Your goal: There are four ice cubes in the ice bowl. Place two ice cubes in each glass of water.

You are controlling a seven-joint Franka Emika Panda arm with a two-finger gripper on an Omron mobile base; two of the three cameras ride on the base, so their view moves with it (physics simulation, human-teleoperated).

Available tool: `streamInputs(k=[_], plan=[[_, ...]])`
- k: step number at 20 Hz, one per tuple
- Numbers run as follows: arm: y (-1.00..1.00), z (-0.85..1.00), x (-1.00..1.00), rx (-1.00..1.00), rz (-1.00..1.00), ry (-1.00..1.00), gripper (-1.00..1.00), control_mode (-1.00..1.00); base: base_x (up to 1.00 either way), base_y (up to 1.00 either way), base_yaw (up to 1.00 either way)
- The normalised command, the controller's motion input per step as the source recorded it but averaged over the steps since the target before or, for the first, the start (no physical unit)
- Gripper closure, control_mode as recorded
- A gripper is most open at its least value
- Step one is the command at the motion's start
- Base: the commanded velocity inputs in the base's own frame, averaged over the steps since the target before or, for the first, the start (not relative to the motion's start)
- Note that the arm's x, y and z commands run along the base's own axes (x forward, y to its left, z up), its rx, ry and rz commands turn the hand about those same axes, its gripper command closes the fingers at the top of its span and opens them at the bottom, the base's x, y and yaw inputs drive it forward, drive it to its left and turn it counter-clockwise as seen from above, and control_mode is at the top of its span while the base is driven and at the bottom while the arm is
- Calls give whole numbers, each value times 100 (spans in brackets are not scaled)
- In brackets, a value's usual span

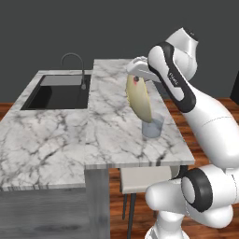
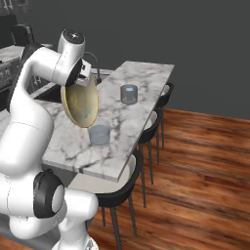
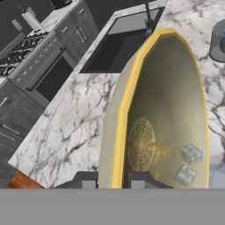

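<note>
My gripper (image 1: 136, 76) (image 2: 88, 78) (image 3: 113, 181) is shut on the rim of the yellowish-tan ice bowl (image 1: 138, 99) (image 2: 81, 105) (image 3: 171, 101). I hold the bowl in the air, tipped steeply on edge. Its lower rim hangs right over one glass of water (image 1: 152, 127) (image 2: 99, 135) near the counter's right edge. In the hand view, two pale ice cubes (image 3: 191, 154) (image 3: 185, 174) lie in the low side of the bowl. The other glass of water (image 2: 129, 93) (image 3: 218, 41) stands farther back on the counter.
The marble counter (image 1: 112, 135) holds a black sink (image 1: 60, 93) with a curved faucet (image 1: 74, 60) on the left. Dark chairs (image 2: 146, 141) line the counter's right side over a wooden floor. A stove (image 3: 26, 48) sits beyond the sink.
</note>
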Motion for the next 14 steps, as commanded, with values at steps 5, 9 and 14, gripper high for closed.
streamInputs(k=[5,9,14], plan=[[0,0,0,0,0,1,100,-100,0,0,0],[0,0,6,0,0,1,100,-100,0,0,0],[0,0,0,0,0,1,100,-100,0,0,0]])
